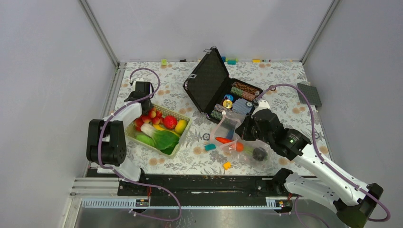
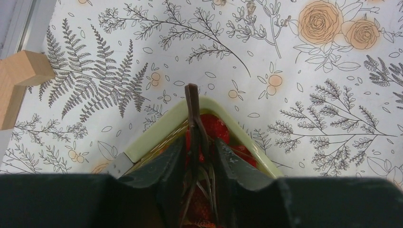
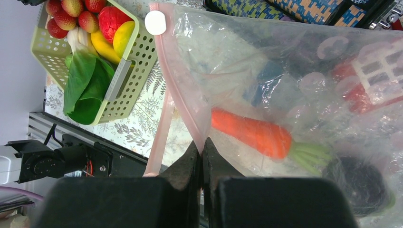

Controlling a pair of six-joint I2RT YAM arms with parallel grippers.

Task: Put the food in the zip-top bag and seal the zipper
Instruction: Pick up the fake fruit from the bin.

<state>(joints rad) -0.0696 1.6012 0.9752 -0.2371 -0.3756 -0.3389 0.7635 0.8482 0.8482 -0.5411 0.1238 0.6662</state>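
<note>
**Top view.** Floral-print table (image 1: pixel 190 161), enclosed by plain grey walls.
- The zip-top bag (image 1: pixel 240 145) lies right of centre, toward the near edge. The carrot (image 1: pixel 222 140) and the dark round fruit (image 1: pixel 259 153) are inside it.
- The right gripper (image 1: pixel 246 129) is at the bag's mouth, judged to be propping it open for loading.
- The green basket (image 1: pixel 182 138) sits to the left and holds the remaining food. The left gripper (image 1: pixel 145 99) is over its far corner.
- The black case (image 1: pixel 209 80) stands open behind, with poker chips (image 1: pixel 242 90) inside.

**Left wrist.** The fingers (image 2: pixel 173 164) flank a dark stem (image 2: pixel 191 104) above the red berries (image 2: pixel 214 126) in the basket corner. It cannot be told whether they are clamped or loose. Judged to be a pick in hand.

**Right wrist.** The jaws are clenched on the pink zipper (image 3: pixel 178 90), holding one lip up. The other lip hangs apart from it, so the bag is unsealed. A white slider tab (image 3: pixel 155 22) sits at the strip's far end.
</note>
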